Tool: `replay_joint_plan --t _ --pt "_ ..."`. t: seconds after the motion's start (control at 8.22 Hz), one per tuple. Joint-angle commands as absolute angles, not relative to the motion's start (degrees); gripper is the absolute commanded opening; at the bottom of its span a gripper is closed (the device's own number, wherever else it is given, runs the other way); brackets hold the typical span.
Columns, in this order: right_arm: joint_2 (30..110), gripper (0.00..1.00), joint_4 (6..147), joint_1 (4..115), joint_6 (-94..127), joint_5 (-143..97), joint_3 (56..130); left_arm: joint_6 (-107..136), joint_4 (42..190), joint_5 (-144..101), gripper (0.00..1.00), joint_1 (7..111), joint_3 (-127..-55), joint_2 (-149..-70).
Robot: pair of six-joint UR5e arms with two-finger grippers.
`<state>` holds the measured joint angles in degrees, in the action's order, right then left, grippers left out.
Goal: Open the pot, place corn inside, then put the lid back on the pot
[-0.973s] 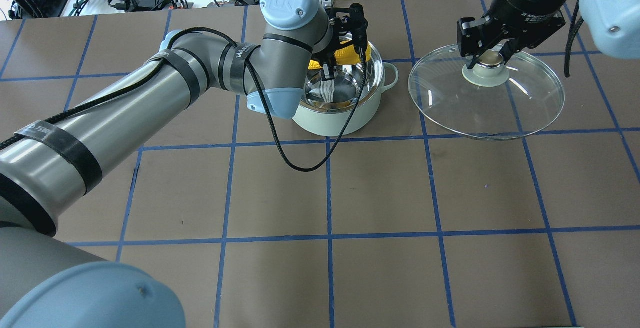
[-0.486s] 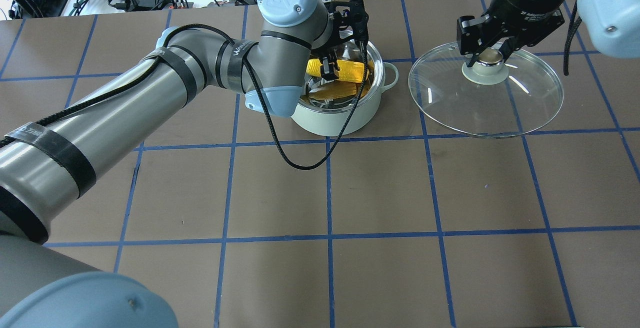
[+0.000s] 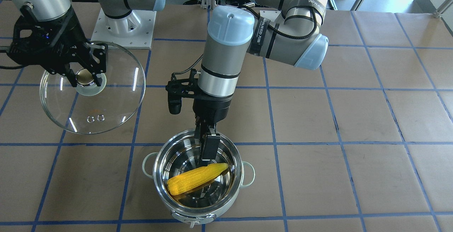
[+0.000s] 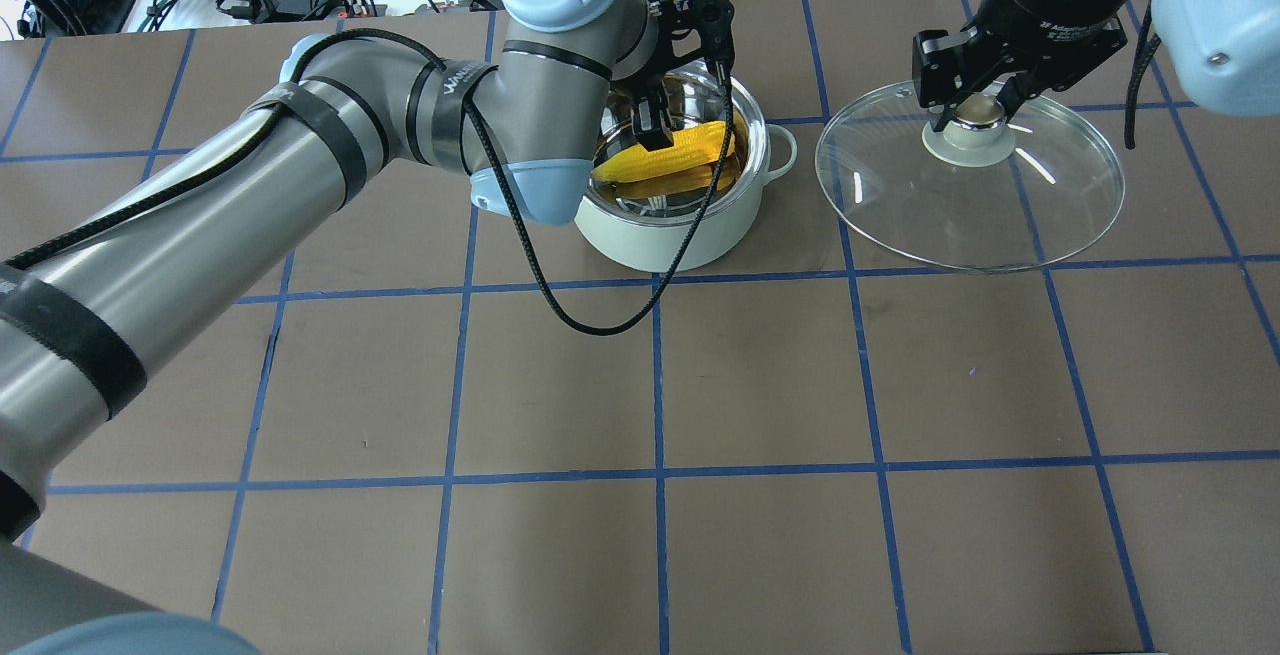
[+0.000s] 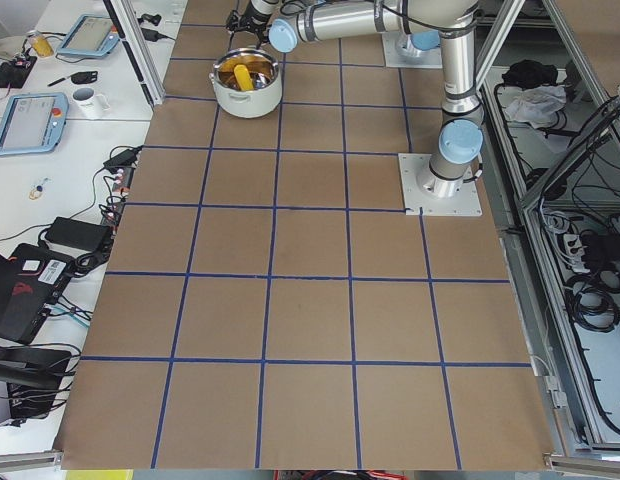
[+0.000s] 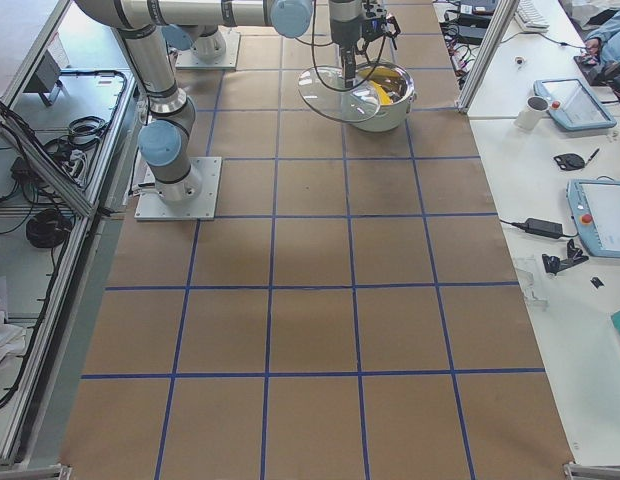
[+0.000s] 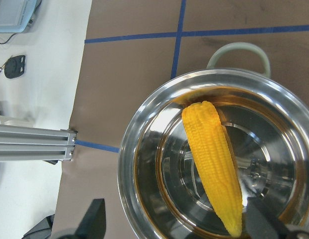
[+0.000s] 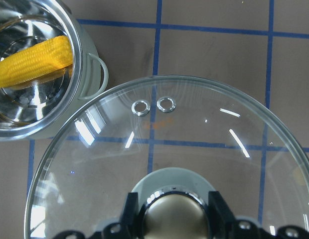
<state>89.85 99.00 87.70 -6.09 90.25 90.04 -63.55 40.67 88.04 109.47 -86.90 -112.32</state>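
Left wrist view: the corn [image 7: 212, 159] lies inside the pot [image 7: 144, 129], and the left gripper [image 7: 177, 226] is spread and empty above it; lift it straight up. Overhead view: the right gripper [image 4: 965, 115] is clenched on the lid [image 4: 980, 220] beside the pot; centre it before lowering.

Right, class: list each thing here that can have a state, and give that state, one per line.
pot: open, lid off, corn inside.
corn: lying loose in the pot, not gripped.
lid: off the pot, held by its knob beside it.
left hand: open, over the pot.
right hand: shut on the lid's knob.
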Motion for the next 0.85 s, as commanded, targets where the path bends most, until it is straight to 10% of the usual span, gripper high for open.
replay_joint_plan --t 0.0,0.73 --pt "88.5 0.36 104.0 87.9 -5.5 90.0 90.0 -59.3 50.1 87.4 1.0 104.2 -86.8 -104.8" --pt "79.7 0.34 119.3 100.4 11.7 90.1 89.1 -37.7 68.9 83.8 1.0 86.8 -86.8 -95.4"
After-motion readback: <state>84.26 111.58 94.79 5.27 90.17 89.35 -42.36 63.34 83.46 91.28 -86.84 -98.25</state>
